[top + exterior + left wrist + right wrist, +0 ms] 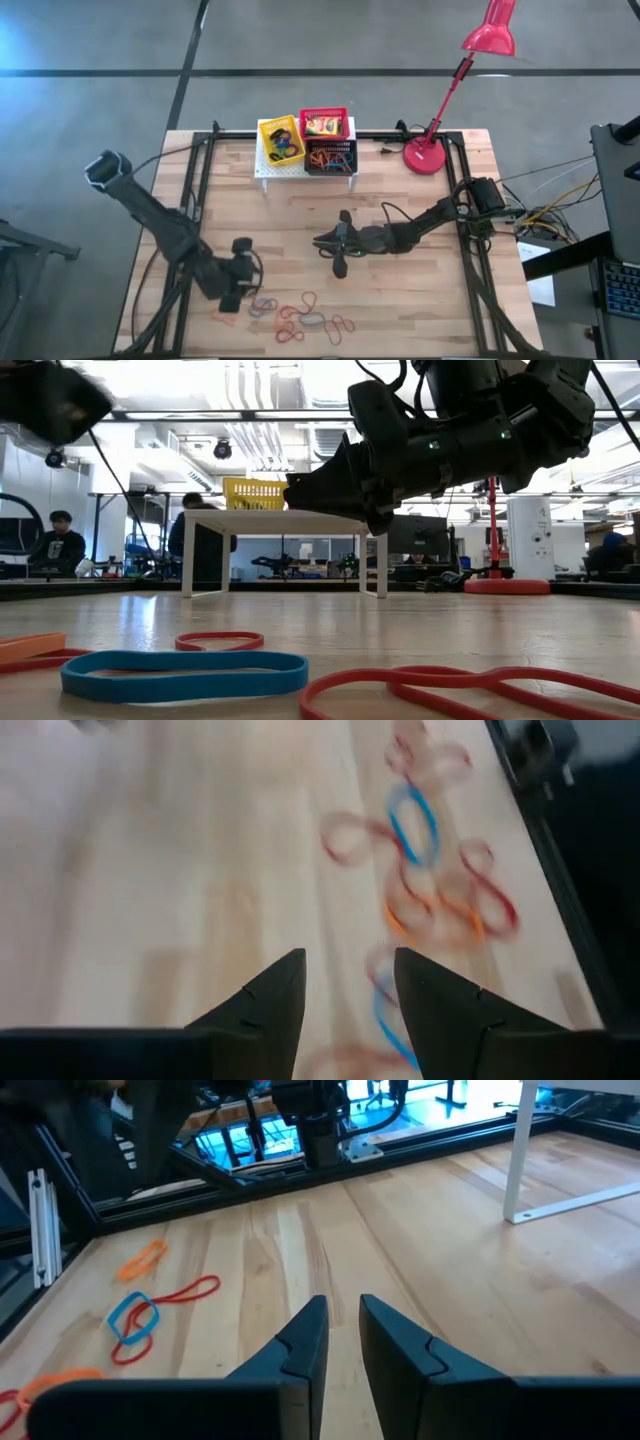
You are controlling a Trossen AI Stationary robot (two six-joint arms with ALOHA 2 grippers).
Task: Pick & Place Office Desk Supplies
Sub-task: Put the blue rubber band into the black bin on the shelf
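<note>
the task is looking partly done: some supplies are already sitting in the baskets on the white stand (300, 170) at the far edge of the table (400, 300), while a scatter of elastic loops (300, 318) is still lying on the wood near the front edge, so a good deal of sorting is remaining. in the yellow basket (280, 140) dark and blue loops are showing; the red basket (323, 124) is holding what looks like a yellow-green crayon box; the black basket (330, 158) is holding a tangle of red, orange and blue loops. the left gripper (232, 296) is hanging just beside the left end of the loose loops, its fingers standing apart with nothing between them, a blue loop (412, 823) and red ones lying ahead of it in the left wrist view. the right gripper (338, 262) is hovering over bare wood in the middle of the table, well apart from the loops, its fingers drawn near each other with a narrow gap and holding nothing. the red desk lamp (440, 100) is standing beside the stand.
</note>
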